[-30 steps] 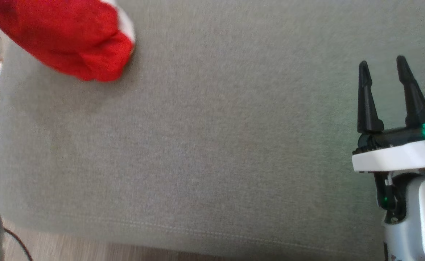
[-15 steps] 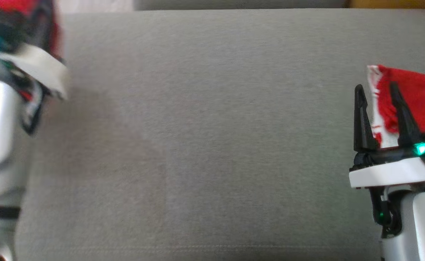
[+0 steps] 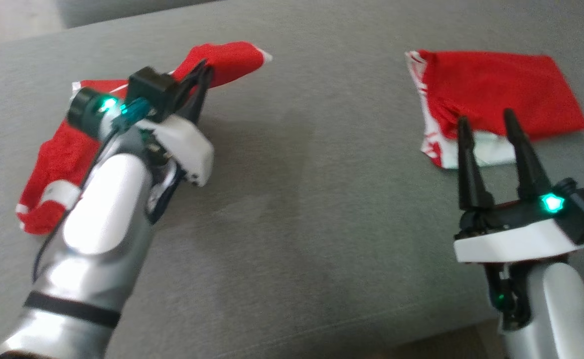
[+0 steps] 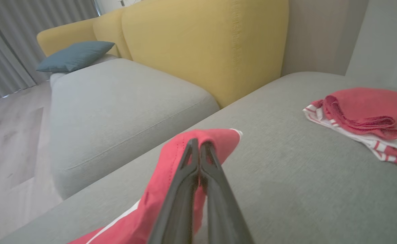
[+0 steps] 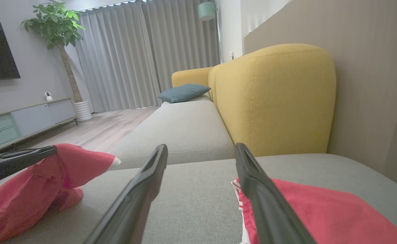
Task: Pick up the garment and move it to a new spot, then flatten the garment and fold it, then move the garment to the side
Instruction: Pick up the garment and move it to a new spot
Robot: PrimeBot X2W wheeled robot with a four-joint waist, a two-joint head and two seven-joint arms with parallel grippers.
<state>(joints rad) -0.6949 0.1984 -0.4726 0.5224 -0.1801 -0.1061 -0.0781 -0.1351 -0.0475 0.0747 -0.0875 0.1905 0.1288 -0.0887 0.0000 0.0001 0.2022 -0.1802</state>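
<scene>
- On the left side of the grey seat cushion: the red garment with white trim, crumpled in a long strip that runs from the front-left area toward the back edge.
- left gripper: jaws pressed together, pinching a fold near the garment's far end. In the left wrist view the red cloth bunches on both sides of the fingers.
- The pinched end looks raised off the cushion. The rest trails on the cushion beside and under the left forearm.
- right gripper: jaws spread wide with nothing between them, over the right front part of the cushion.
- folded red garment: flat on the right side toward the back edge, a white striped layer showing at its near-left corner. The right fingertips are at its near edge; whether they touch it is unclear.
- The two garments lie well apart, with bare cushion between them.
- Behind the cushion: yellow backrest; a blue pillow lies farther along the sofa.
</scene>
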